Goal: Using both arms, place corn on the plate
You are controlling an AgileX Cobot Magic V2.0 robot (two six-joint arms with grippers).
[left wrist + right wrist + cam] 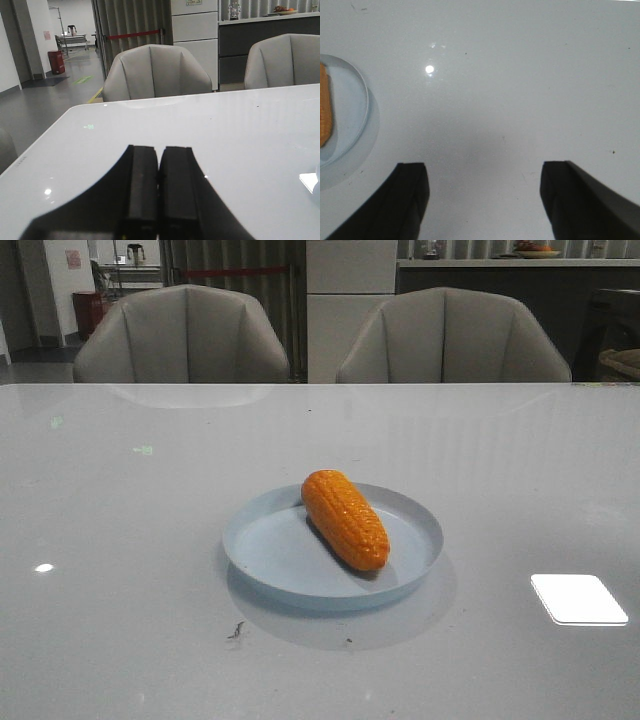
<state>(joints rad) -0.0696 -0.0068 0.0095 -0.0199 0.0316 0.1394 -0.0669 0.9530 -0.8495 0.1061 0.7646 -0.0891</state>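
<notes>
An orange corn [345, 518] lies inside the pale blue plate [270, 550] near the middle of the table, its tapered end toward the front right. Neither gripper shows in the front view. My left gripper [159, 150] is shut with nothing between its black fingers; it looks across bare table toward the chairs. My right gripper [485, 167] is open over bare table. Off to one side of it, at the frame's edge, are the plate [352, 107] and a strip of the corn [324, 107].
Two grey chairs [180, 335] [450, 335] stand behind the table's far edge. A bright lamp reflection [578, 598] lies on the glossy table at the front right. The left table edge [45, 140] shows in the left wrist view, with floor beyond.
</notes>
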